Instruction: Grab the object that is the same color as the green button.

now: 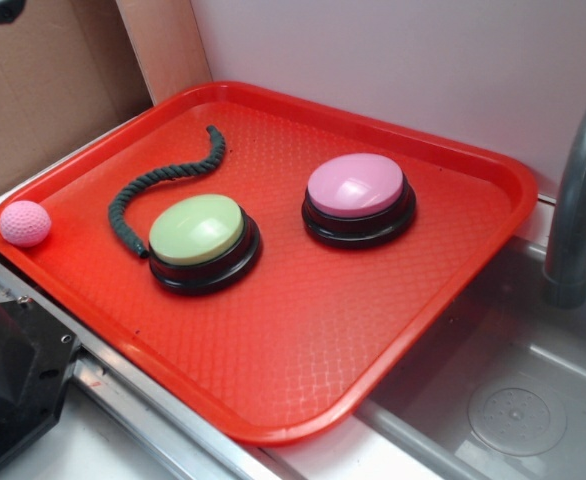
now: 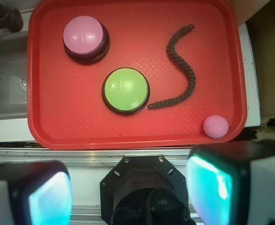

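Gripper point(image 2: 128, 187) fills the wrist view's bottom edge, 2 pads spread wide w/ nothing between, parked high and short of the red tray point(image 2: 81, 131), so no reach yet. Green rope piece point(image 2: 182, 70) lies loose in an S on the tray, 1 end just beside the green button point(image 2: 126, 90), maybe touching, hard to call. Pink button point(image 2: 84, 35) sits apart. Pink ball point(image 2: 216, 126) rests in the tray's corner. Best grab looks mid-rope, clear of the button.

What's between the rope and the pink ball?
Only bare red tray. In the wrist view, the rope curves above the pink ball, with nothing between them; they don't touch.
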